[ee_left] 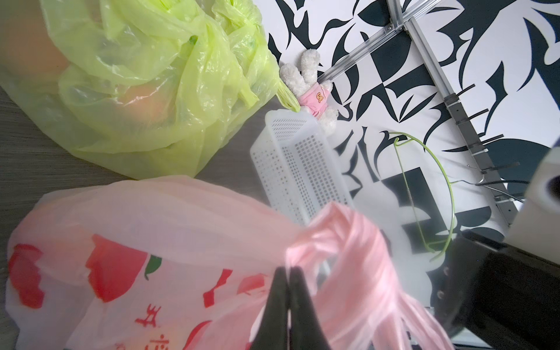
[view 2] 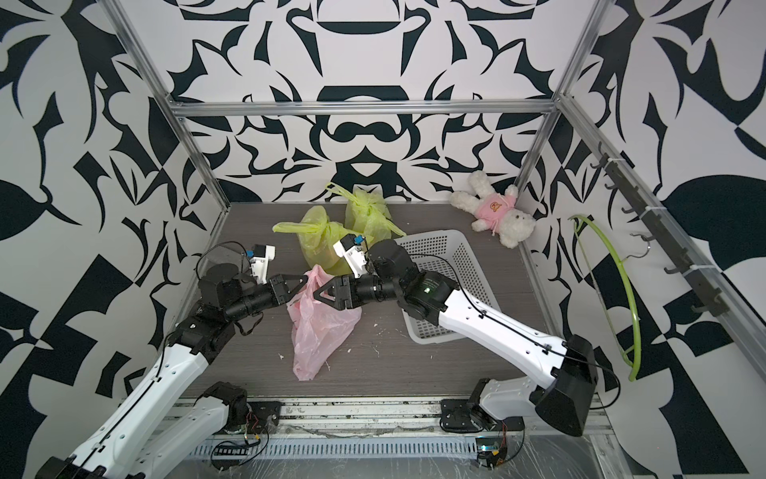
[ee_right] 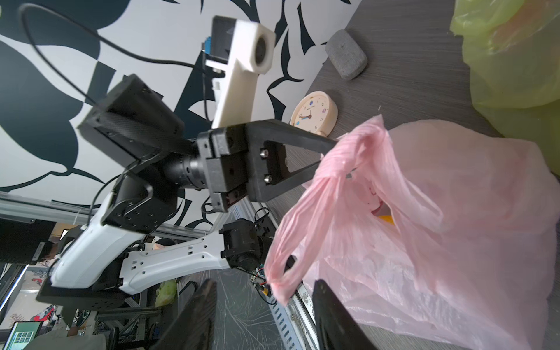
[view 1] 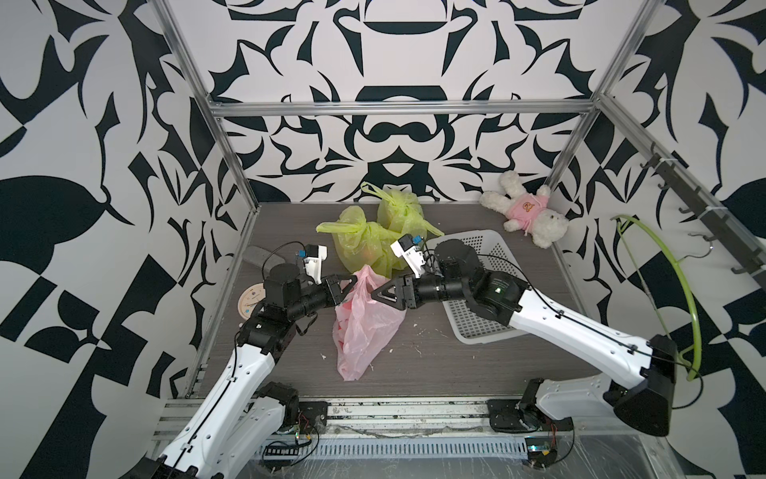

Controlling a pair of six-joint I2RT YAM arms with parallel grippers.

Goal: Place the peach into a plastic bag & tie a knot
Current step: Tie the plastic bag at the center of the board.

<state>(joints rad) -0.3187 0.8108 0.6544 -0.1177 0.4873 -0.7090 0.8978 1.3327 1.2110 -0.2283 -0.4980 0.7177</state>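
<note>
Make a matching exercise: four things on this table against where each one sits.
1 pink plastic bag
2 plush bunny
3 white basket
4 clock

A far right corner
B partly under the right arm
C pinched by the shut left gripper
D left edge, beside the left arm

Pairs: 1-C, 2-A, 3-B, 4-D
</note>
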